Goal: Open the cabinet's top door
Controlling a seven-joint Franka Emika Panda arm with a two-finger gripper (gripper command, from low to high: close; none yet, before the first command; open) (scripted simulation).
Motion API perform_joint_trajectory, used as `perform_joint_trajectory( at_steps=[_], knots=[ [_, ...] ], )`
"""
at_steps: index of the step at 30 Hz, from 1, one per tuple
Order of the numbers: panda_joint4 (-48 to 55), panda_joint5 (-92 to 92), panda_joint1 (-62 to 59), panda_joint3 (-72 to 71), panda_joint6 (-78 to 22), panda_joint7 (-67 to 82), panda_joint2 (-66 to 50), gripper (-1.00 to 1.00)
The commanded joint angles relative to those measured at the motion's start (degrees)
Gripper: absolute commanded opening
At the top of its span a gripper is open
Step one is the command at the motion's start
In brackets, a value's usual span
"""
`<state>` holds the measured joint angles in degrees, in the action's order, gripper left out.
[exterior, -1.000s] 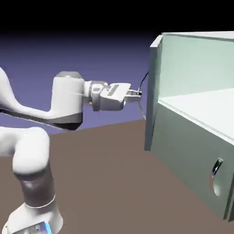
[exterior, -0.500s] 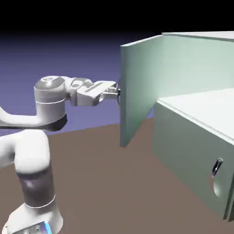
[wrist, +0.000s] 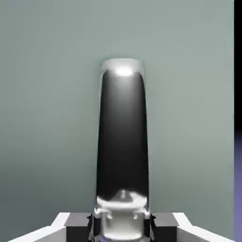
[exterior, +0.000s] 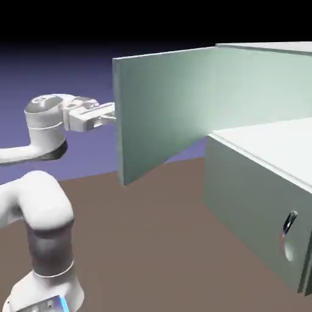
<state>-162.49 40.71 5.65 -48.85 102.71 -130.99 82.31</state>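
The pale grey-green cabinet fills the exterior view's right. Its top door stands swung far out to the left, with its inner face toward the camera. My gripper reaches the door's free edge from the left; its fingertips and the door's handle are hidden behind the panel there. In the hand view the dark curved handle runs up the middle against the door's flat face. My gripper is shut on the handle's middle, one grey finger on each side.
Below the open compartment sits the shorter lower panel with its own dark handle. The brown table spreads between my arm's base and the cabinet. The arm's elbow is at the left.
The top door has swung from nearly edge-on to wide open toward the exterior view's left. My hand moved left with its handle, still gripping it.
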Motion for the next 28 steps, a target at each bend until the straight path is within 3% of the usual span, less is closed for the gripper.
perform_joint_trajectory(
  at_steps=[1, 13, 28],
  knots=[
    [2.0, -1.7, -1.0, -2.1, -2.4, -0.1, -0.9, -1.0],
    [26.9, -13.8, -18.5, -18.8, -24.3, 0.8, -6.6, -1.0],
    [58.1, -18.9, -42.7, -29.0, -45.9, 5.5, -6.1, -1.0]
  ],
)
